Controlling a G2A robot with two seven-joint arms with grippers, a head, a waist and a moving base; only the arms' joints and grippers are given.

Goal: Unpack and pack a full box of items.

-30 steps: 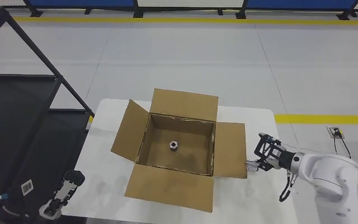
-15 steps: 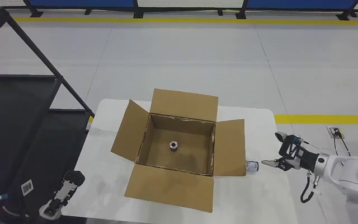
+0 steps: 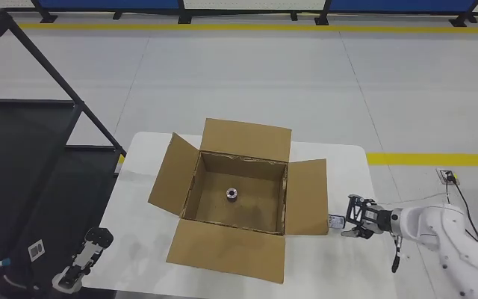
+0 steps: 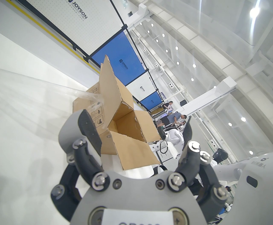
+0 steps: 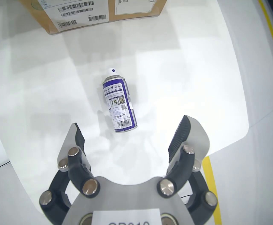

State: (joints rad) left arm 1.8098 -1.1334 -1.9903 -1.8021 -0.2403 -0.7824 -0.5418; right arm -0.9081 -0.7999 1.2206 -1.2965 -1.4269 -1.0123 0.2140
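Note:
An open cardboard box (image 3: 235,198) stands mid-table with all its flaps spread. A small round metal part (image 3: 231,195) lies on its floor. A blue-and-white spray can (image 3: 337,222) (image 5: 119,104) lies on its side on the white table (image 3: 340,168), just right of the box's right flap. My right gripper (image 3: 351,217) (image 5: 130,130) is open, right behind the can's base, not touching it. My left gripper (image 3: 97,238) (image 4: 136,121) is open and empty by the table's front left corner, facing the box (image 4: 123,121).
A black metal rack (image 3: 45,149) stands left of the table. The box's labelled side wall (image 5: 96,15) is beyond the can. The table's right edge (image 5: 241,89) is close to the can. Bare table lies in front of the box.
The right gripper drew back to the right, leaving the spray can lying by the flap, then returned close to it. The left arm has stayed still.

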